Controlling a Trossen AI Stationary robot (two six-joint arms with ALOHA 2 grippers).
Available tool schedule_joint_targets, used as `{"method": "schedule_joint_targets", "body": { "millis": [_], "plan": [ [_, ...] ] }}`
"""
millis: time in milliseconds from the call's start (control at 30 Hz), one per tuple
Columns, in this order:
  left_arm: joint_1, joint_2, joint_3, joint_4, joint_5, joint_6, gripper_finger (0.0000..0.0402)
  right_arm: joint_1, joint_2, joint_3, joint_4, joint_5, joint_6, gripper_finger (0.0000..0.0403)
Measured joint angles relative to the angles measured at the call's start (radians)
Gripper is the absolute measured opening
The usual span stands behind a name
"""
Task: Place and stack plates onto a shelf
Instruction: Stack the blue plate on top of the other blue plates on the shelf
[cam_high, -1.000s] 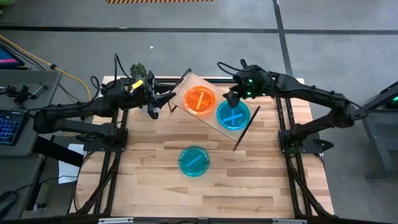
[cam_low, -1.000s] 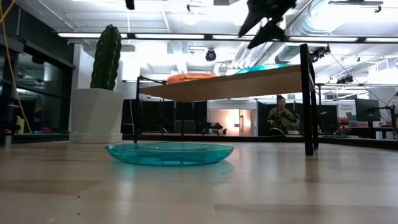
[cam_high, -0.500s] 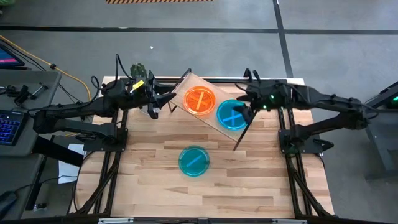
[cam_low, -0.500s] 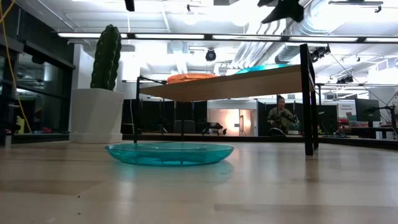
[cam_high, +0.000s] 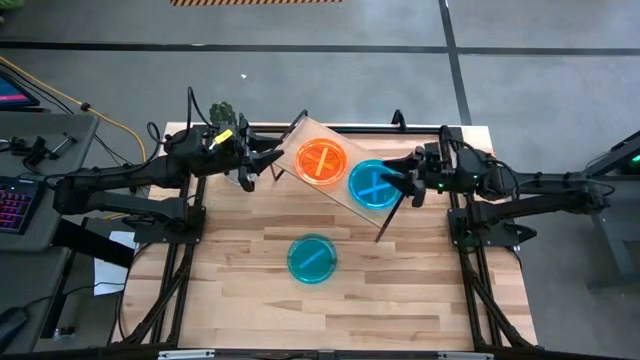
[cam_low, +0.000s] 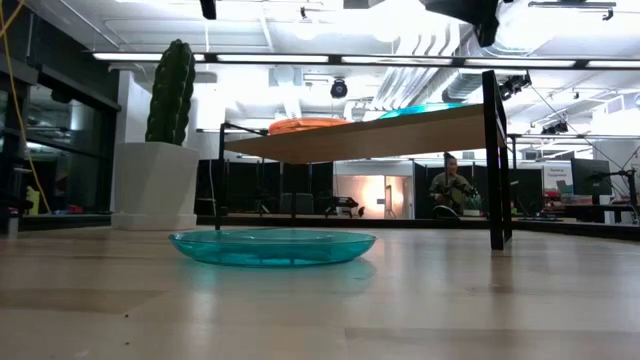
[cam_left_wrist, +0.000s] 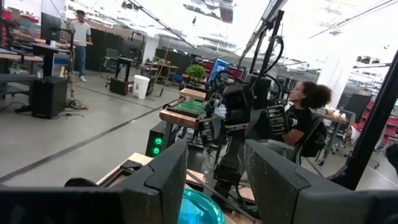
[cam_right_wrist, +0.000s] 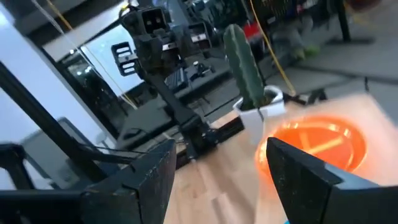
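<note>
The light-wood shelf (cam_high: 345, 150) stands askew at the table's far middle. On it lie an orange-red plate stack (cam_high: 322, 161) and, to its right, a teal plate stack (cam_high: 374, 185) with crossed bar marks showing through. A single teal plate (cam_high: 312, 258) lies flat on the tabletop nearer the front, and it is also seen in the low view (cam_low: 272, 245). My left gripper (cam_high: 272, 163) hovers open just left of the shelf. My right gripper (cam_high: 395, 182) hovers open just right of the shelf's teal plates. Both wrist views show spread fingers holding nothing (cam_left_wrist: 214, 180) (cam_right_wrist: 217, 180).
A potted cactus (cam_high: 224, 112) stands at the table's far left corner, behind my left gripper. The shelf's black wire legs (cam_low: 495, 160) reach down to the table. Bare tabletop (cam_high: 420, 290) surrounds the lone teal plate. A person (cam_left_wrist: 305, 121) sits beyond the table.
My right gripper has drawn back from over the far rim of the shelf's teal plates toward the table's right edge, and its arm has stretched out level. In the low view it has risen almost out of the picture. The plates and my left arm have stayed put.
</note>
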Motion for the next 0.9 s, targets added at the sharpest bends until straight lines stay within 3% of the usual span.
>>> {"method": "schedule_joint_targets", "body": {
  "millis": [200,400,700,900],
  "plan": [
    [0.0,0.0,0.0,-0.001,0.0,0.0,0.0152,0.0,-0.002,-0.001,0.016,0.001,-0.168,0.0233],
    [-0.016,0.015,0.001,-0.075,-0.001,-0.01,0.0152,0.0,-0.002,-0.001,0.016,0.0,-0.182,0.0233],
    [-0.255,0.191,0.001,-0.414,0.002,-0.065,0.0152,0.0,-0.002,-0.001,0.009,0.0,-0.171,0.0233],
    [-0.376,0.369,0.0,-0.617,-0.021,-0.198,0.0152,0.0,-0.002,-0.001,-0.008,0.0,-0.171,0.0233]
  ]
}}
